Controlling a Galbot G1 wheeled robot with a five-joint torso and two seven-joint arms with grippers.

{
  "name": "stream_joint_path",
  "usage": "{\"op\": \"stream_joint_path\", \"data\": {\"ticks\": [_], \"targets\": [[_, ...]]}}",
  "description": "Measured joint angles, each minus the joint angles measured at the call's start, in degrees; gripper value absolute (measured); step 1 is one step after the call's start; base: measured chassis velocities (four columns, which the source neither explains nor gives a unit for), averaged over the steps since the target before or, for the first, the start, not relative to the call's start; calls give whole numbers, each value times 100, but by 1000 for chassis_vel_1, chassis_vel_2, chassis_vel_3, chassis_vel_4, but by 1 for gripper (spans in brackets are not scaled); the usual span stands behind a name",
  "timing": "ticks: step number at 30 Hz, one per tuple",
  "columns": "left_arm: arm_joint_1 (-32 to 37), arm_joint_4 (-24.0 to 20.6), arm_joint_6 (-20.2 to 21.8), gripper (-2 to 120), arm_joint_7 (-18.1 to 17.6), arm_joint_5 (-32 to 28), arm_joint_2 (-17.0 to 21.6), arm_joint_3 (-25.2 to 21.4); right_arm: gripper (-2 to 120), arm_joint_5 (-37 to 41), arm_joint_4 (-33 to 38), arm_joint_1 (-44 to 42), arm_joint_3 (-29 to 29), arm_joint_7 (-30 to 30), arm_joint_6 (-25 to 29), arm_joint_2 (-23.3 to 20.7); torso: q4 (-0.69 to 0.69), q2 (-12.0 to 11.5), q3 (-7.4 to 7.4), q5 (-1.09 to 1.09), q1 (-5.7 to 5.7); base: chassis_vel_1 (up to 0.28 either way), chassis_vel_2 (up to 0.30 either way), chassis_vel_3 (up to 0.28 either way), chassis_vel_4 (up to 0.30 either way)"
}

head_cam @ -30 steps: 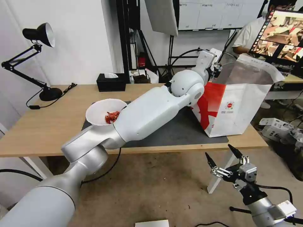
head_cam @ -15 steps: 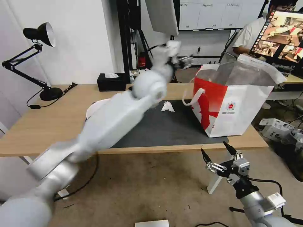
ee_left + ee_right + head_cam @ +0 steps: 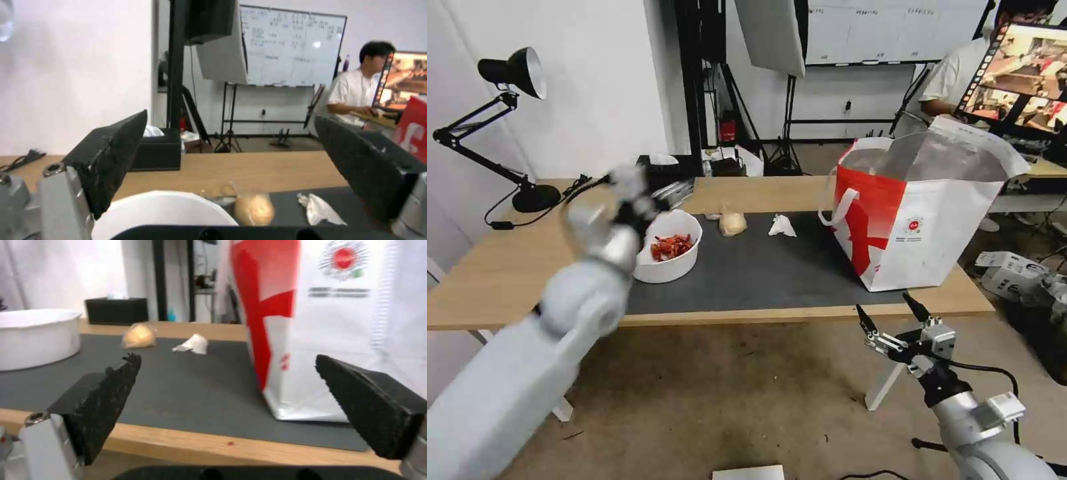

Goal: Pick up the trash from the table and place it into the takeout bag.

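Three pieces of trash lie on the mat [image 3: 774, 273]: the bowl [image 3: 669, 256] of red scraps at its left end, the small bag [image 3: 732, 223] and tissue [image 3: 781, 226] between bowl and takeout bag [image 3: 924, 220], which stands at the mat's right end. High up on the near side of the bowl hovers the left gripper [image 3: 231, 166], spread wide and empty. The right gripper [image 3: 894, 325], also wide and empty, hovers above table height just off the front [image 3: 507, 273] edge, before the takeout bag.

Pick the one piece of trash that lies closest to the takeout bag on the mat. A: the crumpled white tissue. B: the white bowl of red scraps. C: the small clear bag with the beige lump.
A: the crumpled tissue lies on the mat nearest the takeout bag; the small bag with the beige lump sits farther from it, and the bowl farther still.
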Motion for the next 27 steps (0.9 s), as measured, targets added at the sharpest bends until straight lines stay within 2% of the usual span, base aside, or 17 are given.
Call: {"op": "stream_joint_path", "data": {"ticks": [1,3,4,5,7,8,10,11,14,15,18,21,27], "targets": [[0,0,0,100,0,0,0,0,100,0,0,0,0,0,0,0,0,0,0,0,0,0,0,0,0],[938,-369,-130,100,149,351,-369,-652,100,-1,54,-48,73,0,15,42,-2,0,-1,7,0,0,0,0,0],[938,-369,-130,100,149,351,-369,-652,100,-1,54,-48,73,0,15,42,-2,0,-1,7,0,0,0,0,0],[1652,-558,-221,100,272,657,-710,-959,100,-10,83,-78,106,-3,22,72,5,0,0,1,0,0,0,0,0],[2670,-767,-508,100,487,1246,-1351,-1277,100,-28,144,-140,142,-10,36,145,7,0,0,4,-1,0,0,0,0],[2670,-767,-508,100,487,1246,-1351,-1277,100,-28,144,-140,142,-10,36,145,7,0,0,4,-1,0,0,0,0],[3471,-895,-805,100,842,1907,-2041,-1444,100,-107,207,-218,160,-17,56,231,5,0,-1,4,-1,0,0,0,0],[3471,-895,-805,100,842,1907,-2041,-1444,100,-107,207,-218,160,-17,56,231,5,0,-1,4,-1,0,0,0,0],[4167,-930,-1349,100,1163,2694,-2721,-1402,100,-232,284,-311,170,-24,115,395,5,0,0,5,0,0,0,0,0],[4167,-930,-1349,100,1163,2694,-2721,-1402,100,-232,284,-311,170,-24,115,395,5,0,0,5,0,0,0,0,0],[4594,-911,-1942,100,1445,3268,-3123,-1237,100,-340,388,-418,210,-26,158,556,3,-1,0,6,0,0,0,0,0],[4765,-900,-2181,100,1528,3422,-3285,-1191,100,-362,457,-454,215,-26,162,610,4,-1,0,5,0,0,0,0,0],[4868,-927,-2254,100,1544,3567,-3332,-1189,100,-372,536,-481,212,2,152,662,4,-1,1,4,1,0,0,0,0]]}}
